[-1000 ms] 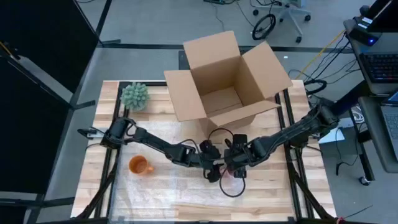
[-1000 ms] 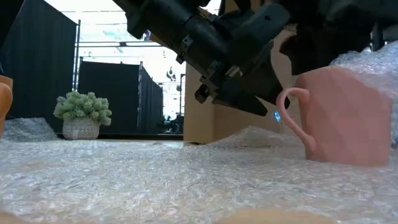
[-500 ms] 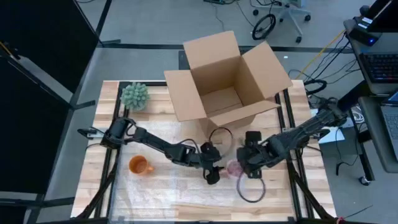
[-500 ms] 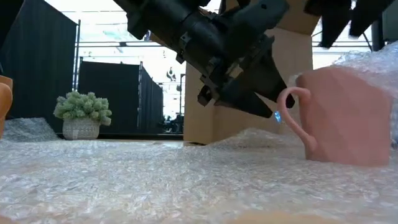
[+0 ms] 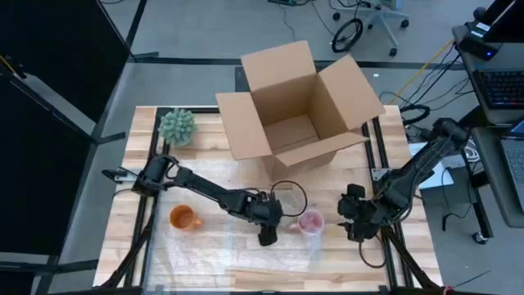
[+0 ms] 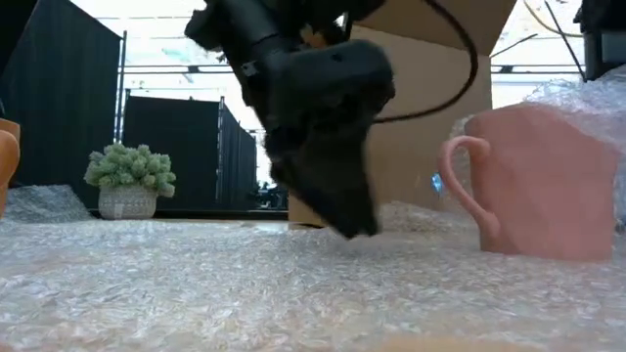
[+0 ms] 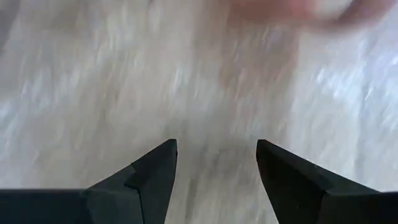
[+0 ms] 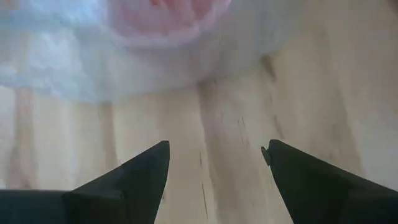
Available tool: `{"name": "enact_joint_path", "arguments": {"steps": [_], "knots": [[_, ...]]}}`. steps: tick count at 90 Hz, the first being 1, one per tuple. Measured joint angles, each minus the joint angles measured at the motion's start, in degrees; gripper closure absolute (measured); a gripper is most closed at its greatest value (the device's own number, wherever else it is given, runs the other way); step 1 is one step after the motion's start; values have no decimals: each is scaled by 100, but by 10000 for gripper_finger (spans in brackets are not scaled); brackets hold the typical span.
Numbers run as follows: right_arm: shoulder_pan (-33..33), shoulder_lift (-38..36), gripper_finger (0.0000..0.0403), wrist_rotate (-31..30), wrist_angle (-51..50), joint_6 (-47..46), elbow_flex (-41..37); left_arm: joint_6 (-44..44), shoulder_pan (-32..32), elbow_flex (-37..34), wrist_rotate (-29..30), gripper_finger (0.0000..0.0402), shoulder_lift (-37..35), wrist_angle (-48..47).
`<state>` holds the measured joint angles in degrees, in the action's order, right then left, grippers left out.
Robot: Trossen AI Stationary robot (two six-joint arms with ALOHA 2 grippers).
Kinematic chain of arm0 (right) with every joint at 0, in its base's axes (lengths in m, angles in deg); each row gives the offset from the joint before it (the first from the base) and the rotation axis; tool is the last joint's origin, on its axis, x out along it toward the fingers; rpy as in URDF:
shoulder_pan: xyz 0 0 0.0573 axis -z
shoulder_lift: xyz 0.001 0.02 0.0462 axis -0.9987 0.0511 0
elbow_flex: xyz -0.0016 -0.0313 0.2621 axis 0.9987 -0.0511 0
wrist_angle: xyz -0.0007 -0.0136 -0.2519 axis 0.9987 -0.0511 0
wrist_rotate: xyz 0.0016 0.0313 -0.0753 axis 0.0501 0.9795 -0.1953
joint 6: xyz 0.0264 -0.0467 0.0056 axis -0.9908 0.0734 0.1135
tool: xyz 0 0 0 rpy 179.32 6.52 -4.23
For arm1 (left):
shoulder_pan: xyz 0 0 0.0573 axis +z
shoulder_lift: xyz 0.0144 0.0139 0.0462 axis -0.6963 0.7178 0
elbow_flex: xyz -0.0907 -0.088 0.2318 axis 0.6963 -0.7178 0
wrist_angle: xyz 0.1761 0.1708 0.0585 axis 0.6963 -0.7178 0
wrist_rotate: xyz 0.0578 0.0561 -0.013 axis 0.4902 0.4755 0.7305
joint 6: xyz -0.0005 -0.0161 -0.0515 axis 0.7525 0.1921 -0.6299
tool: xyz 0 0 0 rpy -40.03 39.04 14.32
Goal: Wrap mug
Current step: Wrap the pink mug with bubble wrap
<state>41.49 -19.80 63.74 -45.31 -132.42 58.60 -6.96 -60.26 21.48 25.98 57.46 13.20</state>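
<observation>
Although the bubble wrap (image 5: 213, 238) already lies spread across the front of the tabletop (image 5: 139, 139), the wrapping looks barely begun: the pink mug (image 5: 310, 222) stands upright on the sheet toward its right end, and only a puff of wrap bunches against its far right side in the low view, with handle and most of the wall bare. Folding the sheet over and around the mug seems to be all still ahead.

Toward the left edge an orange mug (image 5: 183, 218) sits on the sheet, and a small potted plant (image 5: 178, 125) stands at the back left corner, both well clear of the work. The left pincer (image 5: 267, 234) points down at the wrap just left of the pink mug; its wrist view shows the fingers spread wide with nothing between them, only sheet below. The open cardboard box (image 5: 295, 106) fills the back middle, near the mug's rear, so room for lifting a flap is better at the front, where flat sheet runs to the front edge.

The right pincer (image 5: 357, 220) hovers over bare wood right of the mug, near the right edge, fingers wide and empty. Between it and the mug the wrap's right border ends, a reachable edge to pick up, I judge.
</observation>
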Motion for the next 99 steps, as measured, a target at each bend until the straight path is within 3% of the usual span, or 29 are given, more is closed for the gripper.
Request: {"name": "enact_joint_path", "arguments": {"steps": [21, 34, 57, 68, 86, 99], "knots": [[-36, 26, 145, -10, 467, -213, -478, 18, -276, 708, -17, 194, -77, -2161], [-37, 26, 145, -124, 533, -173, -501, -242, -493, 636, -15, 194, -142, -2949], [-97, 26, 145, -475, 586, -17, -501, -393, -775, -74, -50, 200, -144, -1828], [-103, 26, 145, -473, 594, -19, -501, -490, -766, -241, -40, 245, -177, -1692], [-103, 26, 145, -616, 594, -4, -501, -393, -673, -241, -20, 382, -182, -1771], [-103, 28, 145, -630, 594, -6, -501, -382, -631, -24, 105, 390, -226, -1756]]}}
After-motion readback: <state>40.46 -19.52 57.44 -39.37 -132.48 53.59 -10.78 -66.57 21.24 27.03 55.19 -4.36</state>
